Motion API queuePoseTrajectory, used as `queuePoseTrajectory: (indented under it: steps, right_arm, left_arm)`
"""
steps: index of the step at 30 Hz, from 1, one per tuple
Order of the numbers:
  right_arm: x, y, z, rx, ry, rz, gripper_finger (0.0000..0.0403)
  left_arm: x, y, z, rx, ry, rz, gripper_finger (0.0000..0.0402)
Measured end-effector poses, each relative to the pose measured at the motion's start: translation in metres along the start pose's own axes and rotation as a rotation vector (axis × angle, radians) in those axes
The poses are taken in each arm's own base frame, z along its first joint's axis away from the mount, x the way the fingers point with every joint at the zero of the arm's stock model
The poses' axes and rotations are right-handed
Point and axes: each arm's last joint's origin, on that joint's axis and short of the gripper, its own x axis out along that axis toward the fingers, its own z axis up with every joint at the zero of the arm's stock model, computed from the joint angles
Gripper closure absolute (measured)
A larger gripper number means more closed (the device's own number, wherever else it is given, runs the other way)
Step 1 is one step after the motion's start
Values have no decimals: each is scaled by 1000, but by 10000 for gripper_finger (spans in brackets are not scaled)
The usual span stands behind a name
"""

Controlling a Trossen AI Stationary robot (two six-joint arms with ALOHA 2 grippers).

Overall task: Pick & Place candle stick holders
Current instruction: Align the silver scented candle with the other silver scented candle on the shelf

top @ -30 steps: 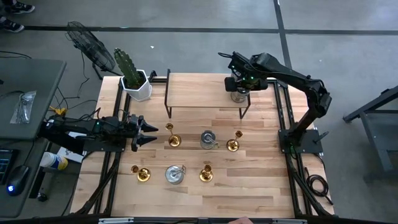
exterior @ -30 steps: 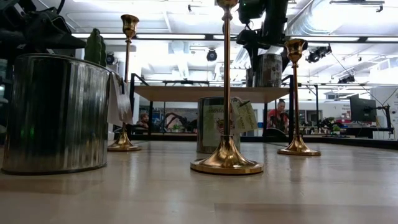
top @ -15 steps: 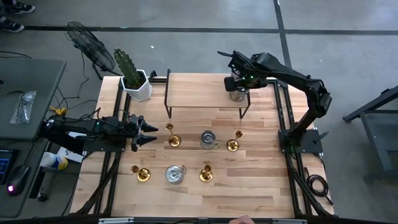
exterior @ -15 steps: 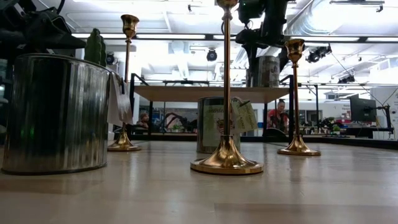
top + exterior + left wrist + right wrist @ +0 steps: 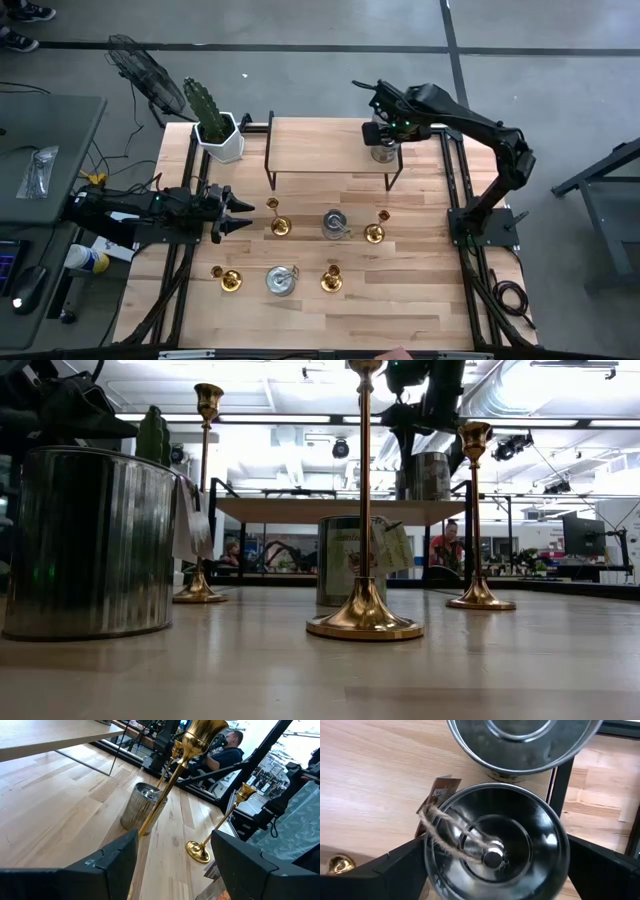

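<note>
The wooden desk (image 5: 400,215) carried a low raised shelf (image 5: 320,145) on black legs toward its far edge. At the far left corner stood a white hexagonal pot with a green cactus (image 5: 215,130).

The right arm reached over the shelf's right end. Its tool (image 5: 384,140) was wide open over a silver cup holder (image 5: 495,842), not gripping it, with a twine-tied paper tag (image 5: 436,800) hanging off the rim. A second silver cup holder (image 5: 520,742) showed just beyond it in the right wrist view — whether the 2 touched, I could not tell.

The left arm lay along the desk's left edge, its tool (image 5: 238,212) partly open, fingertips just beside the nearest gold candlestick (image 5: 280,225) and holding nothing.

On the desk in front of the shelf stood 2 rows. Farther row: that gold candlestick, a silver cup holder (image 5: 334,223), then another gold candlestick (image 5: 375,232). Nearer row: a gold candlestick (image 5: 230,280), a silver cup holder (image 5: 281,280), a gold candlestick (image 5: 331,280). All stood upright — each apart from its neighbours.
</note>
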Motion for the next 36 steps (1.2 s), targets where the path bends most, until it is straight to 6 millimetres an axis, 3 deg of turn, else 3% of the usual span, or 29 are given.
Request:
queuePoseTrajectory:
  steps: [10, 36]
  right_arm:
    - [-14, -4, -7, -12, -51, -2, 5]
    - [-15, -1, -9, -46, -81, -10, 5]
  left_arm:
    - [0, 0, 0, 0, 0, 0, 156]
    - [0, 0, 0, 0, 0, 0, 156]
